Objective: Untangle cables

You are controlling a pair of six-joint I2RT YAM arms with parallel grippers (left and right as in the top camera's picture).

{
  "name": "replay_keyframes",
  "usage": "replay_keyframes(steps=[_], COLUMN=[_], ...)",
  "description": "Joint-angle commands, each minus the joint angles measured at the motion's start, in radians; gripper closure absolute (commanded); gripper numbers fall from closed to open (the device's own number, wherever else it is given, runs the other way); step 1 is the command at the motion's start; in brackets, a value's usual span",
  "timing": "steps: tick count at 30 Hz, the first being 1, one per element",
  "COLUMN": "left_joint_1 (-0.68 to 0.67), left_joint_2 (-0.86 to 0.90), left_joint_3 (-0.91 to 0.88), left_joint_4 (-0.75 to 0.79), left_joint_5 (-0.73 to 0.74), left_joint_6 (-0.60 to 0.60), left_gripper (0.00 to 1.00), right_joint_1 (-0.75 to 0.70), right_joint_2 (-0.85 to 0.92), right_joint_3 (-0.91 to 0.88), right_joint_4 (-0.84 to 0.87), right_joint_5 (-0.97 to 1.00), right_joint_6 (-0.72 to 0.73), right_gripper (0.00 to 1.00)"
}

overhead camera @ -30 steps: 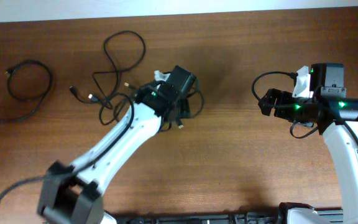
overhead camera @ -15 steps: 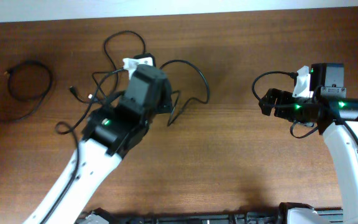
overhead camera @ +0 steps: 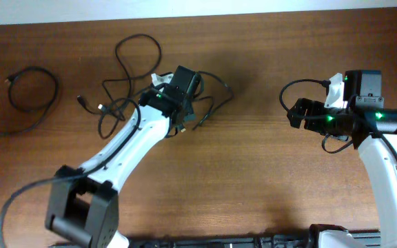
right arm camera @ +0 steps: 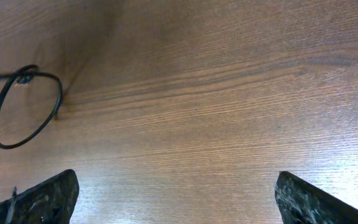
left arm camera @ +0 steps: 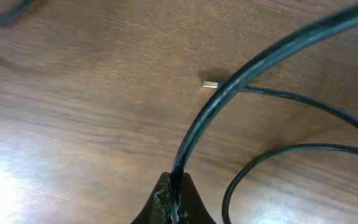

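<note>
Presently my left claw (left arm camera: 174, 191) pinches a thin black cable (left arm camera: 229, 93), the knotted black cords (overhead camera: 119, 100) lying just beside it toward the worktop's (overhead camera: 267, 179) left edge, my right claw (right arm camera: 176, 193) gaping well apart.

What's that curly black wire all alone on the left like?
The lone cable is thin and black, curled into one loose ring with a small yellowish plug at its upper left. Its tail runs off the picture's left edge. It lies flat on the wooden table, apart from the tangle; nothing touches it.
</note>
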Motion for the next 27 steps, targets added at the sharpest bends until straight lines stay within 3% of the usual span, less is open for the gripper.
replay_keyframes(steps=[1, 6, 8, 11, 14, 19, 24, 26, 27], left_joint_1=[0.000, 0.000, 0.000, 0.000, 0.000, 0.001, 0.000, 0.000, 0.000], left_joint_2=[0.077, 0.169, 0.188, 0.193, 0.192, 0.179, 0.126, 0.086, 0.061], left_joint_3=[-0.006, -0.006, -0.006, -0.005, 0.003, 0.063, 0.135, 0.153, 0.155], left_joint_4=[0.033, 0.057, 0.052, 0.038, 0.037, -0.035, -0.095, -0.089, -0.070], left_joint_5=[0.061, 0.091, 0.106, 0.178, 0.247, 0.274, 0.274, 0.274, 0.274], left_joint_6=[-0.024, -0.029, -0.028, -0.021, 0.067, 0.208, 0.237, 0.237, 0.237], left_gripper=[1.00, 0.98, 0.83, 0.80, 0.77, 0.46, 0.36, 0.21, 0.04], right_joint_1=[-0.002, -0.002, -0.002, -0.002, -0.002, -0.002, -0.002, -0.002, -0.002], right_joint_2=[-0.003, -0.003, -0.003, -0.003, -0.003, -0.003, -0.003, -0.003, -0.003], right_joint_3=[0.002, 0.002, 0.002, 0.002, 0.002, 0.002, 0.002, 0.002, 0.002], right_joint_4=[0.000, -0.001, -0.001, -0.001, -0.001, 0.000, 0.000, 0.000, 0.000], right_joint_5=[0.012, 0.011, 0.011, 0.011, 0.011, 0.012, 0.012, 0.012, 0.012], right_joint_6=[0.004, 0.005, 0.005, 0.005, 0.005, 0.005, 0.005, 0.005, 0.005], right_gripper=[0.01, 0.01, 0.01, 0.01, 0.01, 0.01, 0.01, 0.01, 0.01])
